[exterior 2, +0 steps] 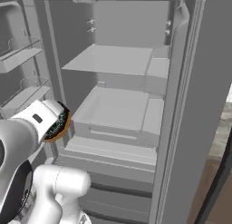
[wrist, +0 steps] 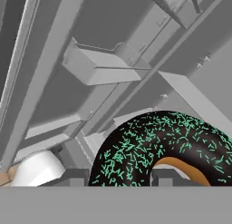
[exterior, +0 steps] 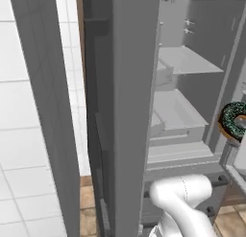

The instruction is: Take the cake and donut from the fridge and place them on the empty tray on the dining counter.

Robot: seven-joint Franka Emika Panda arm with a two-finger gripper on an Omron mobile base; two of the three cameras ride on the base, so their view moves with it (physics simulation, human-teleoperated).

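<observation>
The donut (wrist: 154, 148), a dark chocolate ring with green specks and an orange underside, sits right at my gripper (wrist: 118, 178), which is shut on it. From the base it shows at the hand's tip, in front of the open fridge (exterior 2: 118, 60), as the donut (exterior: 234, 120) by the right edge and the donut (exterior 2: 60, 123) half hidden behind my white hand. The fridge's pale grey shelves (exterior 2: 113, 107) are bare. The cake, the tray and the dining counter are out of view.
An open fridge door (exterior: 129, 111) stands edge-on close to my left, with a white tiled wall (exterior: 19, 111) beyond it. Door bins (exterior 2: 22, 55) hang at the left, and the other door (exterior 2: 199, 105) stands at the right. Brown floor (exterior: 89, 197) lies below.
</observation>
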